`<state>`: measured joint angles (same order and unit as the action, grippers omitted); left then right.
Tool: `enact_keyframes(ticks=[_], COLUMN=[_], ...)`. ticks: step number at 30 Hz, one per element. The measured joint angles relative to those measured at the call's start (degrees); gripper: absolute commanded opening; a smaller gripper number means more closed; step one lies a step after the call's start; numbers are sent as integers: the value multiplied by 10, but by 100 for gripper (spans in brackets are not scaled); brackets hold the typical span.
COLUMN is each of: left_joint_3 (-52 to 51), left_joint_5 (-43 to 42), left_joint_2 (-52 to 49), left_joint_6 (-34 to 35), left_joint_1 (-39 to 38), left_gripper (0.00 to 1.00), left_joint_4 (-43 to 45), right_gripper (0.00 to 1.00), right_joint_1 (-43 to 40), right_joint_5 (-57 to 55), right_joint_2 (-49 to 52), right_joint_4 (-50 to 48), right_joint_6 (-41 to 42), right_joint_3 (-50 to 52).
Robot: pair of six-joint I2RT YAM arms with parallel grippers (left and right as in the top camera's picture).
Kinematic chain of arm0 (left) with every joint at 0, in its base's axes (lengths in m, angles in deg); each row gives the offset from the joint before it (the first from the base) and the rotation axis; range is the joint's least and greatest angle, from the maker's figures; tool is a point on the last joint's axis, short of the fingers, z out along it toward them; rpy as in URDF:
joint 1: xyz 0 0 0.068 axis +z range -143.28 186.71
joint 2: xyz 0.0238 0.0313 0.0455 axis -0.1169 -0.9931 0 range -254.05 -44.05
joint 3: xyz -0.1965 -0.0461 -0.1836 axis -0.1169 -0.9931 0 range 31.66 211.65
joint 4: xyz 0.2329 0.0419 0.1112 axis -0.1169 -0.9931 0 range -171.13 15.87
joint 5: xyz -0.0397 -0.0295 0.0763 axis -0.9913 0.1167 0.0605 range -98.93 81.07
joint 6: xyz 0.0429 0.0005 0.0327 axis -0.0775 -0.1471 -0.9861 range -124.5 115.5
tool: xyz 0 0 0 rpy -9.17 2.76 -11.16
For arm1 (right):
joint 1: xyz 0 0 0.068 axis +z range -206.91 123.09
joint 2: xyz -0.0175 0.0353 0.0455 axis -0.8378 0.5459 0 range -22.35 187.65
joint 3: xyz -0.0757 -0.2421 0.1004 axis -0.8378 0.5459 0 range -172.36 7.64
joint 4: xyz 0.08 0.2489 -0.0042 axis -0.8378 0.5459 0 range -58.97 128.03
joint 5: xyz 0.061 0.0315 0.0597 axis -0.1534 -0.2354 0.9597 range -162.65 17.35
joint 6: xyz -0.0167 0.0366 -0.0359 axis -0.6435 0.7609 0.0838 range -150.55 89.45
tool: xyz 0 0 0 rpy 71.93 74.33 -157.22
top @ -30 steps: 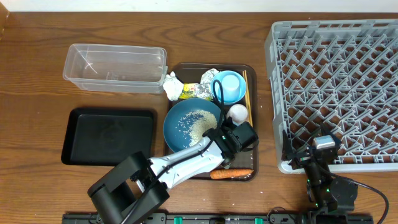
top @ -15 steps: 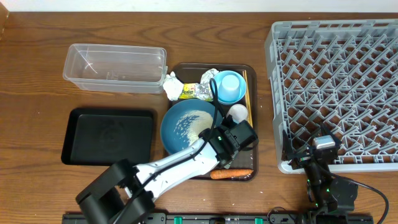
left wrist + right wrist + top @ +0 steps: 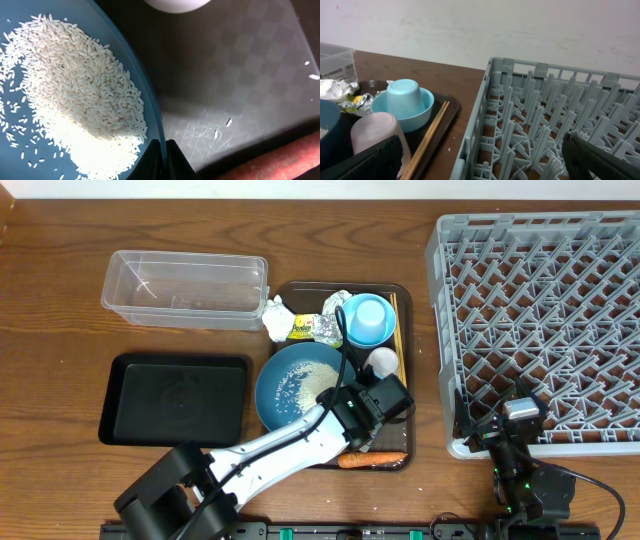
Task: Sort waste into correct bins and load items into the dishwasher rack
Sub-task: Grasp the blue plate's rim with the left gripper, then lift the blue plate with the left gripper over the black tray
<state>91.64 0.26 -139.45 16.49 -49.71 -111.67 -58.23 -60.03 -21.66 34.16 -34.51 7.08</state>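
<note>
My left gripper (image 3: 347, 401) (image 3: 164, 156) is shut on the right rim of the large blue plate (image 3: 283, 396) (image 3: 22, 162), which holds loose white rice (image 3: 318, 380) (image 3: 75, 95). The plate sits on the brown tray (image 3: 399, 292). The orange carrot (image 3: 372, 460) (image 3: 280, 160) lies at the tray's front edge. The white tissue (image 3: 277, 317) and foil wrapper (image 3: 315, 327) lie at the tray's back left. The light blue cup (image 3: 368, 313) (image 3: 402, 96) stands upturned in the light blue bowl (image 3: 350, 332) (image 3: 417, 116). The white cup (image 3: 382, 361) (image 3: 375, 135) and chopsticks (image 3: 396, 330) (image 3: 430, 137) are beside them. My right gripper (image 3: 500, 426) (image 3: 480, 160) is open at the rack's front left corner.
The clear tub (image 3: 185, 288) stands at the back left and the black tray (image 3: 175, 398) in front of it, both left of the brown tray. The grey dishwasher rack (image 3: 540, 310) (image 3: 545, 110) fills the right side. A few rice grains lie on the tray floor (image 3: 240, 75).
The plate has shifted a little to the left in my left gripper, and the rice has slid on it. The right arm has not moved.
</note>
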Motion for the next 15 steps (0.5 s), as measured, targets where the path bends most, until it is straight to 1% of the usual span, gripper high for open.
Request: enact_keyframes(ticks=[5,15], left_joint_3=[1,9], left_joint_5=[0,-2], left_joint_2=[35,131], left_joint_6=[0,-1], left_joint_1=[0,9], left_gripper=[6,6], left_joint_4=[-16,-19], right_gripper=[99,99], right_joint_1=[0,0], right_joint_5=[0,0], right_joint_2=[0,0], right_joint_4=[0,0], right_joint_6=[0,0], right_joint_3=[0,0])
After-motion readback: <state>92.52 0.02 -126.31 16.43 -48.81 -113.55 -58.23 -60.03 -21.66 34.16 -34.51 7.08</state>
